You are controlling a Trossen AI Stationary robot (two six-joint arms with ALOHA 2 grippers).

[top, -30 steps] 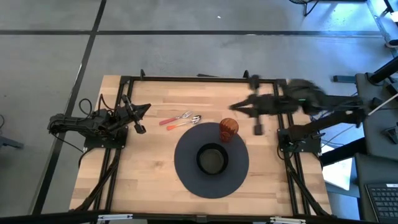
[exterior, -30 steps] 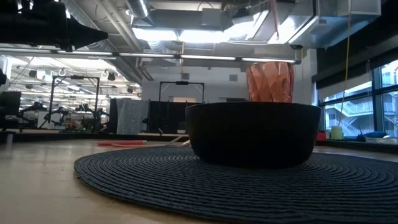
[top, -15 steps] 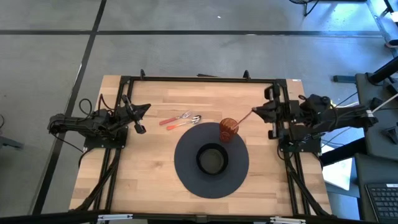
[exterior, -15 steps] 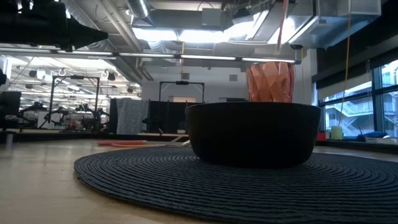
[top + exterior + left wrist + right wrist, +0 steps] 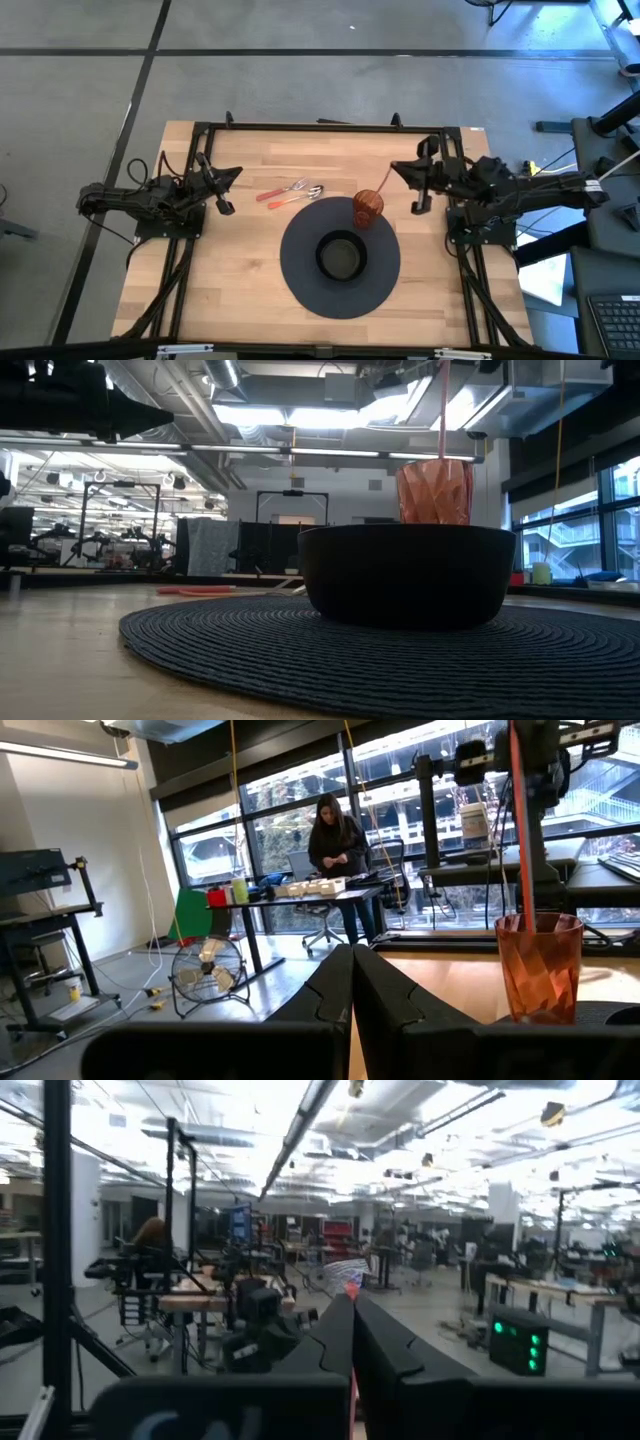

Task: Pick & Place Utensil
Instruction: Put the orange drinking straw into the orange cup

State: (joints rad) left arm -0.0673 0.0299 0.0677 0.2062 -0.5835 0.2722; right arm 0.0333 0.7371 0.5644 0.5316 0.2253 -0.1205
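Two utensils lie on the wood table just beyond the dark mat, w/ the black bowl at mat centre. My right gripper is pinched on a thin red-handled utensil slanting into the orange cup. Left gripper sits pressed together at the left edge, holding nothing.

left arm: black, jointed links, black cables along it
left gripper: two dark tapering fingers on a dark crossbar
right arm: black, bulkier links, cables trailing off it
right gripper: two dark wedge-shaped fingers on a dark crossbar
markings, screws: too small to tell
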